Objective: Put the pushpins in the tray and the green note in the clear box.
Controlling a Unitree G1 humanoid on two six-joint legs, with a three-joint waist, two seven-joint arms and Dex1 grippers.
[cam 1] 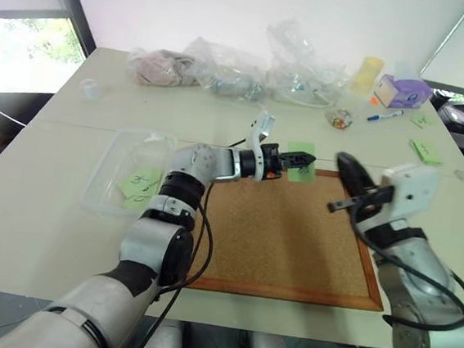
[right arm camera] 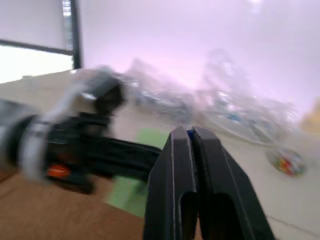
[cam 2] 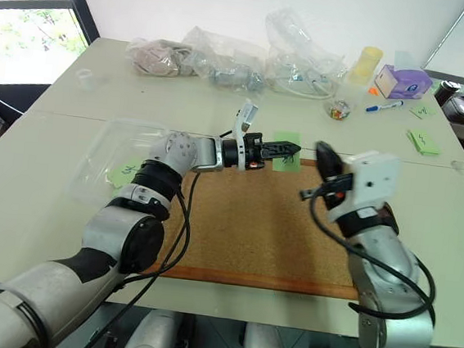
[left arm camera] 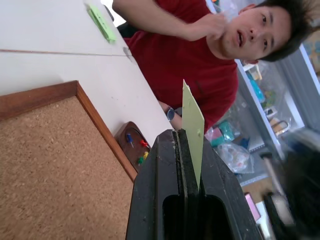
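My left gripper (cam 1: 306, 159) is shut on the green note (cam 1: 300, 174) and holds it just above the back edge of the corkboard (cam 1: 283, 236). In the left wrist view the note (left arm camera: 192, 112) stands edge-on between the fingers. Past it, the dark brown tray (left arm camera: 126, 131) lies beside the corkboard's frame with pushpins (left arm camera: 138, 148) in it, blue, red and yellow. My right gripper (cam 1: 344, 161) is shut and hovers to the right of the note; a blue speck shows at its tips (right arm camera: 190, 131). The clear box (cam 1: 104, 174) lies left of the corkboard with two green notes (cam 1: 139, 183) inside.
Wrinkly clear bags (cam 1: 225, 70), a yellow cup (cam 1: 369, 72), a purple box (cam 1: 404, 92), a blue pen (cam 1: 385, 116) and a small jar (cam 1: 340, 119) line the table's back. Loose green notes (cam 1: 426, 151) lie at the back right. A person in a red shirt (left arm camera: 190, 60) sits past the table's right side.
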